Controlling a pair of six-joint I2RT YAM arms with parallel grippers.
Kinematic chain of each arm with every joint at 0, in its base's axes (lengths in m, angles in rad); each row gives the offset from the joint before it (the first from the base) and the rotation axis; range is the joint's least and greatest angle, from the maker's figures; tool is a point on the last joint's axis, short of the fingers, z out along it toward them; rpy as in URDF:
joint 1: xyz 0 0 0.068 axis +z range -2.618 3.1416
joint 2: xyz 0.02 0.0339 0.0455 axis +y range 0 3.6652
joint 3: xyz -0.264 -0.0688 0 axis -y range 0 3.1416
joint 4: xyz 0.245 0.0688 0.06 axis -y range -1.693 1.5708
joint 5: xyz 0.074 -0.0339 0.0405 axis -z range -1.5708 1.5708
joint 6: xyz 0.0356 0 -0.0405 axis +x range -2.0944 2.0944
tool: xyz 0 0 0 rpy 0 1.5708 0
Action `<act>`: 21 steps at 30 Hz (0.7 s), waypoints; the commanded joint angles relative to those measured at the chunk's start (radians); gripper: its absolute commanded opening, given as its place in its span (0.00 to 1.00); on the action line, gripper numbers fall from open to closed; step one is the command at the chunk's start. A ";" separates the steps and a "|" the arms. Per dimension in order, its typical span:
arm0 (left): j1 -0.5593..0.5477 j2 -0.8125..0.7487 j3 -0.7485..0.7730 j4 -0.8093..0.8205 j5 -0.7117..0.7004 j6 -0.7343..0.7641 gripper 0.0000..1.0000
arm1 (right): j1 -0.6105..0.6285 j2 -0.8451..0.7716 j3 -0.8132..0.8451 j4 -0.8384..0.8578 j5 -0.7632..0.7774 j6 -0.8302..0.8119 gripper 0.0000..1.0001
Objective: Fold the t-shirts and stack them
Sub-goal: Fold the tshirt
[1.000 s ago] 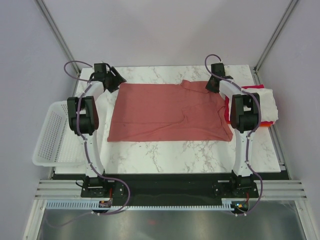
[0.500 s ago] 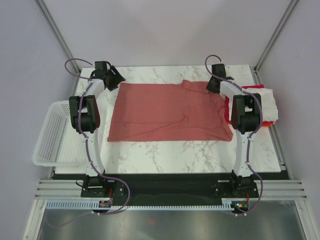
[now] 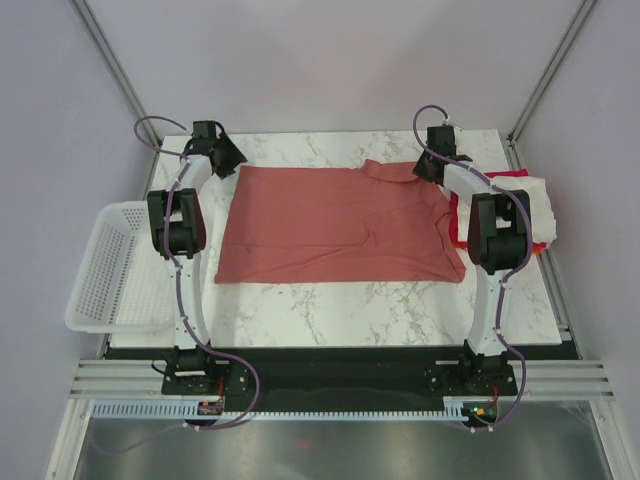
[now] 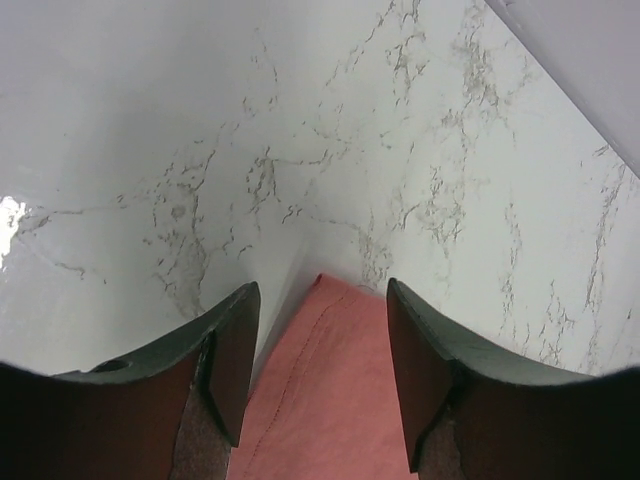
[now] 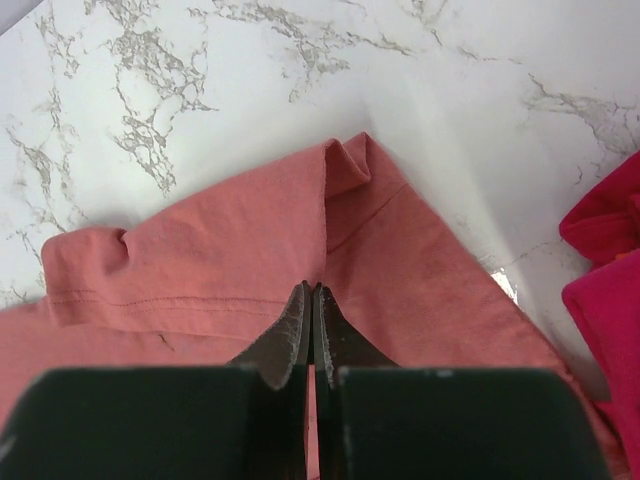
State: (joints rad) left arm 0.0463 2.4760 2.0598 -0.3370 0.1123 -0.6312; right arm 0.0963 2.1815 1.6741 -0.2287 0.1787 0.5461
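Note:
The large salmon-red t-shirt [image 3: 335, 225] lies spread flat on the marble table [image 3: 330, 300]. My left gripper [image 3: 228, 155] is at the shirt's far left corner. It is open, and the corner [image 4: 330, 400] lies on the table between its fingers [image 4: 235, 350], untouched. My right gripper [image 3: 428, 170] is at the shirt's far right, where the cloth is bunched. It is shut [image 5: 313, 290], pinching a raised fold of the salmon-red cloth [image 5: 230, 250]. A pile of cream-white [image 3: 535, 200], magenta [image 5: 610, 290] and orange [image 3: 535, 247] shirts lies at the right edge.
A white mesh basket [image 3: 105, 270] hangs off the table's left side. The side pile sits right next to the right arm. Frame posts stand at the far corners.
The left arm has stretched a little farther toward the back of the table. The left gripper has shifted slightly right over the shirt corner. The shirt lies about as before.

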 commanded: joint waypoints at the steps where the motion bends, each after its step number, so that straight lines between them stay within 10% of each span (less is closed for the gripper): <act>1: 0.004 0.066 0.094 -0.097 0.027 0.015 0.61 | 0.003 -0.055 -0.010 0.051 -0.019 0.015 0.01; 14: -0.008 0.126 0.189 -0.135 0.086 0.048 0.41 | -0.012 -0.066 -0.022 0.075 -0.059 0.037 0.00; 21: -0.008 0.127 0.194 -0.131 0.099 0.062 0.04 | -0.026 -0.077 -0.024 0.080 -0.090 0.046 0.00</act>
State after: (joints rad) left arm 0.0418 2.5774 2.2234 -0.4377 0.1864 -0.6109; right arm 0.0841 2.1601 1.6516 -0.1871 0.1181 0.5770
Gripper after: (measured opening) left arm 0.104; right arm 0.027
